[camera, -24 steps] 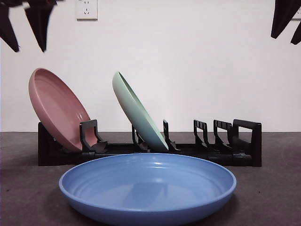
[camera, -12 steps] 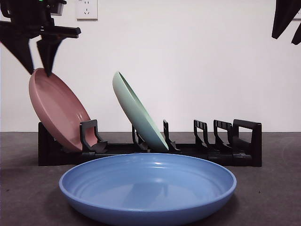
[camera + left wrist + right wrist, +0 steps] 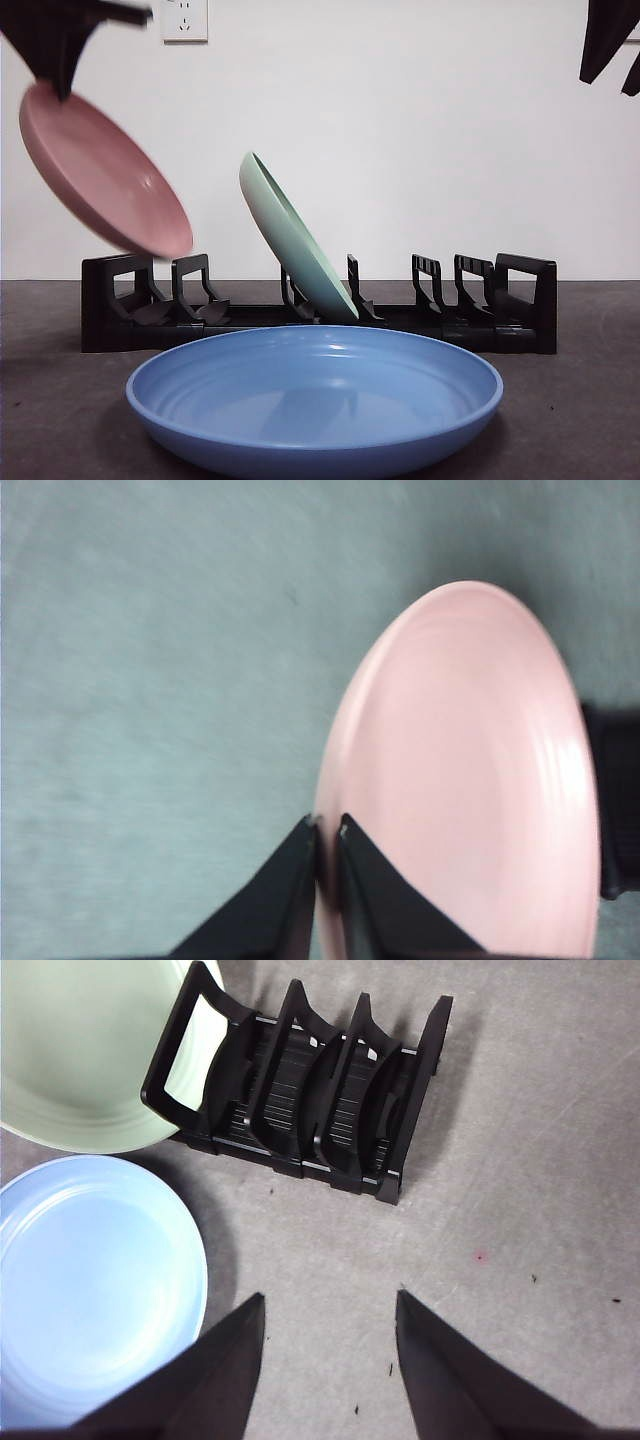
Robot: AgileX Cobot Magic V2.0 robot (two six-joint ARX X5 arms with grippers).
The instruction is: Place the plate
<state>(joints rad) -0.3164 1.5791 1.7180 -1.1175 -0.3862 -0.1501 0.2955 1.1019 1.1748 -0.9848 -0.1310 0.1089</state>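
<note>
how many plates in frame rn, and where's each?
3. Pink plate is held clear of the rack by the left gripper. Green plate leans in the rack. Blue plate lies flat on the table in front.

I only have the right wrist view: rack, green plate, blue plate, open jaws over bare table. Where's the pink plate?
Observer: The pink plate is in the air above the rack's end slot, clear of it, tilted.
Operator: What's holding it?
Observer: The left gripper pinches its rim, jaws shut on the edge, as the left wrist view shows.
Operator: Is the green plate leaning or upright?
Observer: The green plate leans in its slot, top edge tipped toward the pink plate's end, as the front view shows.
</note>
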